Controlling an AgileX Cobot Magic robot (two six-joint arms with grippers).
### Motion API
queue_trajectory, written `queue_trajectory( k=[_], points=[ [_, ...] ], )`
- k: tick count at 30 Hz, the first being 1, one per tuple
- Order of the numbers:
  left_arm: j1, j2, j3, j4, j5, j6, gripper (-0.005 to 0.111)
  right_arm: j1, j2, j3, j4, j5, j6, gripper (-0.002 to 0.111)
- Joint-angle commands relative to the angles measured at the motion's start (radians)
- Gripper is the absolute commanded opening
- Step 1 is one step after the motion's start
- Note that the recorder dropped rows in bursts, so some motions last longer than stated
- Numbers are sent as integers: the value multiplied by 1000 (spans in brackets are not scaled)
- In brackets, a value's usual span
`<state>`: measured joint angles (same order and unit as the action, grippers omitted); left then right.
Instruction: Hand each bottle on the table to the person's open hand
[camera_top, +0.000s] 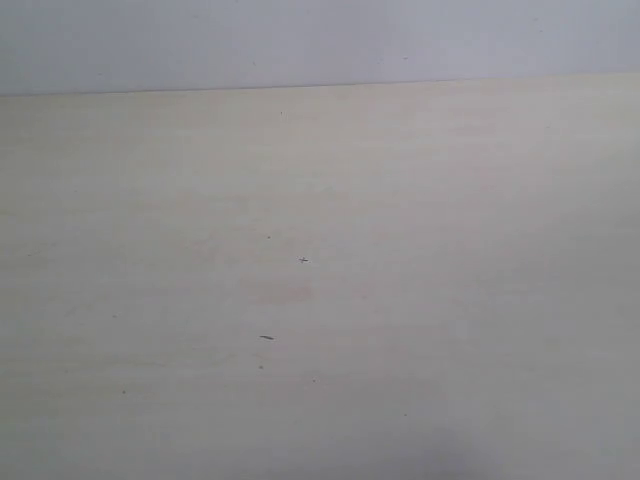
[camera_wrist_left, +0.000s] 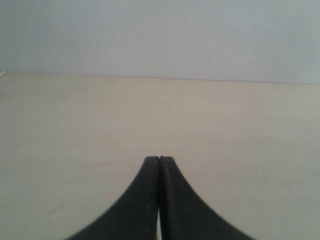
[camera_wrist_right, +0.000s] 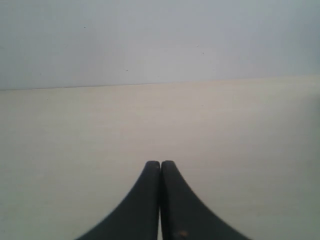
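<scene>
Left gripper (camera_wrist_left: 159, 160), nearest its wrist camera: two black jaws pressed together along their whole visible length, the tips meeting in a hairline seam, with nothing held between them. Right gripper (camera_wrist_right: 160, 164), nearest its own wrist camera: black jaws likewise fully closed tip to tip and gripping nothing. A tiny orange-brown fleck (camera_wrist_right: 182, 233) sits on one jaw close to the frame edge. Whether either pair of tips touches the surface below cannot be told.

Beyond each pair of tips the tabletop (camera_top: 450, 250), pale beige with a faint wood grain, runs unbroken to its far edge. There it meets a plain grey-blue wall (camera_top: 320, 40). In the left wrist view a thin pale sliver (camera_wrist_left: 2, 73) lies at that far edge, cut off by the frame and too small to identify.

Exterior view: the tabletop fills most of the frame and the wall forms a band beyond it. The line between them is straight and slightly sloped. Marks on the surface:
- A small dark cross-shaped speck (camera_top: 303, 260) lies near the middle.
- A short dark dash (camera_top: 266, 337) lies nearer the camera and a little to the left.
- Several fainter dots are scattered around these two.
- A weak pinkish tinge (camera_top: 290, 290) lies between the speck and the dash.
- A soft grey shadow (camera_top: 500, 460) darkens the near edge, a little right of the middle.

Where the bottles and the person's open hand are cannot be told from these three views.
</scene>
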<state>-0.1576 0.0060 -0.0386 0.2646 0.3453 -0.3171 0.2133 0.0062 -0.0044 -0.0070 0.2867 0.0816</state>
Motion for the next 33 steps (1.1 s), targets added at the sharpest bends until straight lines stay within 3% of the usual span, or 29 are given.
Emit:
queue_trajectory(
  k=[1, 16, 23, 33],
  points=[
    [1, -6, 39, -10, 4, -4, 0, -7, -6, 4, 1, -2, 0, 0],
    [1, -6, 39, -21, 18, -2, 0, -7, -6, 4, 7, -4, 0, 0],
    [1, -6, 39, -278, 16, -2, 0, -7, -6, 4, 7, -4, 0, 0],
    [1, -6, 39, -280, 16, -2, 0, -7, -6, 4, 7, -4, 0, 0]
  ],
)
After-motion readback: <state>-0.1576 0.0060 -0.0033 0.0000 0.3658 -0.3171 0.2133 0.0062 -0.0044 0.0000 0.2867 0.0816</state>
